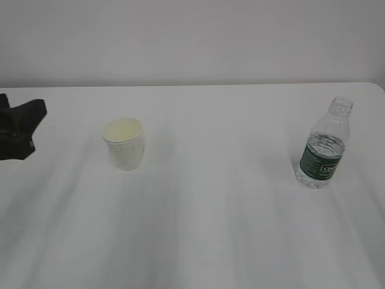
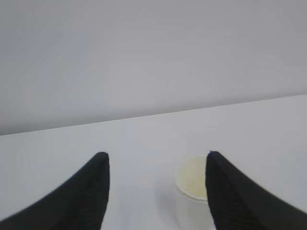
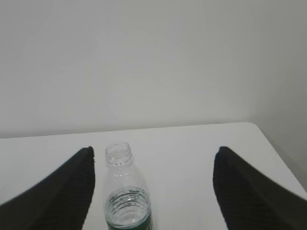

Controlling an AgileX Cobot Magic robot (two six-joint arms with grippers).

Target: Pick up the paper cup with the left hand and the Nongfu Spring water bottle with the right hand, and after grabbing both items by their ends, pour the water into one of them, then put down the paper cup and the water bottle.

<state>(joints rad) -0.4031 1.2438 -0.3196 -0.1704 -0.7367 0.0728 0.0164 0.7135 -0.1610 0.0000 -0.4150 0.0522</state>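
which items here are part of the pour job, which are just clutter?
Job: cup, bottle with water, left gripper, right gripper, both open and empty.
Clutter: none in view; only the table and the wall.

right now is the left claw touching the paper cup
Apart. The exterior view shows bare table between the left claw and the paper cup.

Soft even light, faint shadows, slightly blurry
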